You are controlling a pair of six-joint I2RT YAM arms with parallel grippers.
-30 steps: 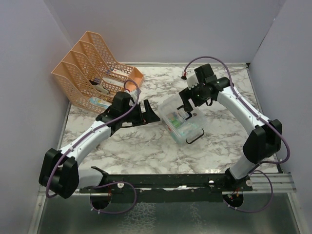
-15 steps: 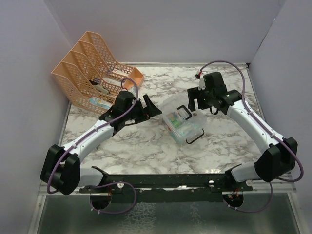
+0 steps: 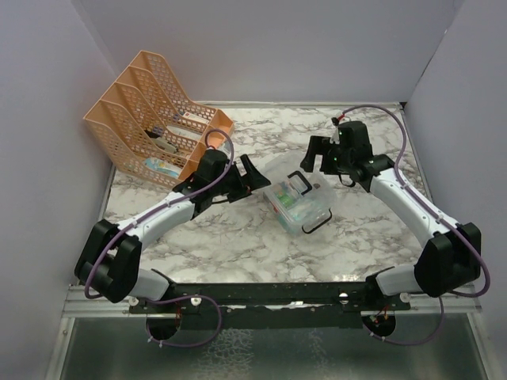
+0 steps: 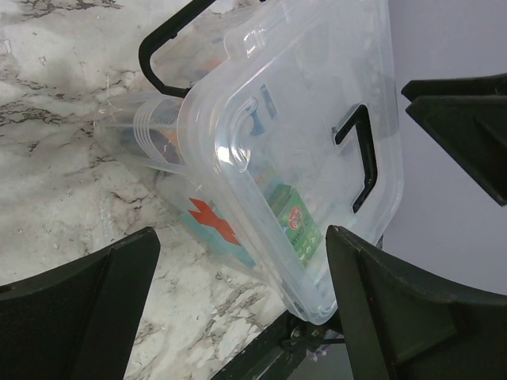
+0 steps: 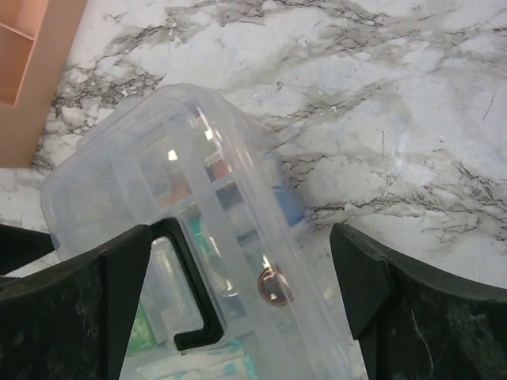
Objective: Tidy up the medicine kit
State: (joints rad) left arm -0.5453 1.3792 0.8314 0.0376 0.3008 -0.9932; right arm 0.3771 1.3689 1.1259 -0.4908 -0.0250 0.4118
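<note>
Right gripper (image 3: 315, 158) backed off the medicine kit (image 3: 299, 204), released; left gripper (image 3: 250, 187) also released

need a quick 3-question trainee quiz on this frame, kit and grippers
1. True or false: the left gripper is shut on the small clear plastic medicine kit with the red cross.
2. The peach mesh file rack stands: A) far left; B) near right; C) centre.
3. Is the right gripper open or shut?
Key: 1 false; 2 A; 3 open.
</note>
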